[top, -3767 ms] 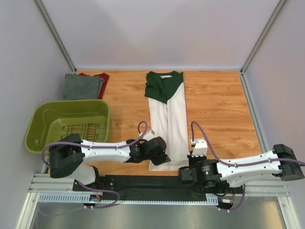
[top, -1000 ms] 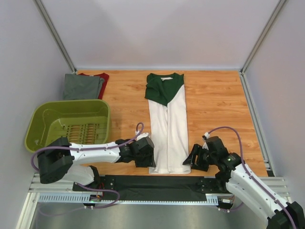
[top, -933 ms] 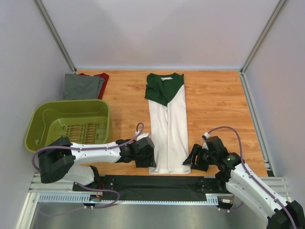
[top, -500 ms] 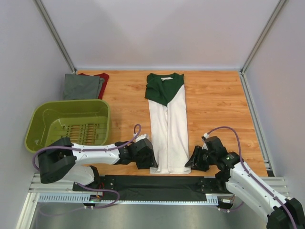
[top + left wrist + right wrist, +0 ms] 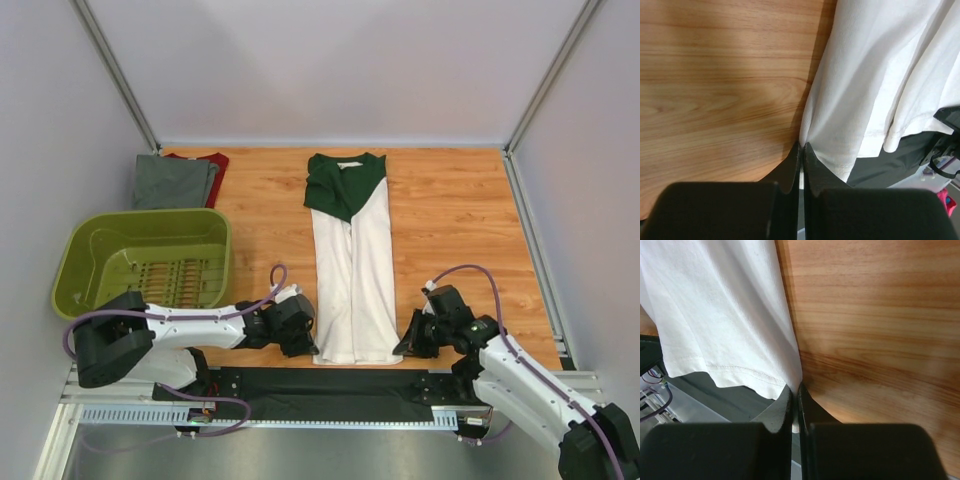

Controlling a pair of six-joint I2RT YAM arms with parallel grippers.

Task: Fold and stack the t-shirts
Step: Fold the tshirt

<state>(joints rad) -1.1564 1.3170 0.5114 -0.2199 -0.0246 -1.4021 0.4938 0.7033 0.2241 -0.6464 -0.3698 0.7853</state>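
It looks like a lab test cell. Plain grey walls (image 5: 340,70) and aluminium profiles (image 5: 116,75) enclose the wooden table (image 5: 450,200).

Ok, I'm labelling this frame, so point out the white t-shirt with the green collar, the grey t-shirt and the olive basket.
white t-shirt with dark green collar (image 5: 352,270): top view, white body.
grey t-shirt (image 5: 172,183): top view, middle of the cloth.
olive-green basket (image 5: 150,214): top view, far rim.

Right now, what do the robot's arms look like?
The left arm and right arm are white tubes with chunky black joints. A thin purple cable loops off each wrist. The fingers are black and pointy, like wedges.
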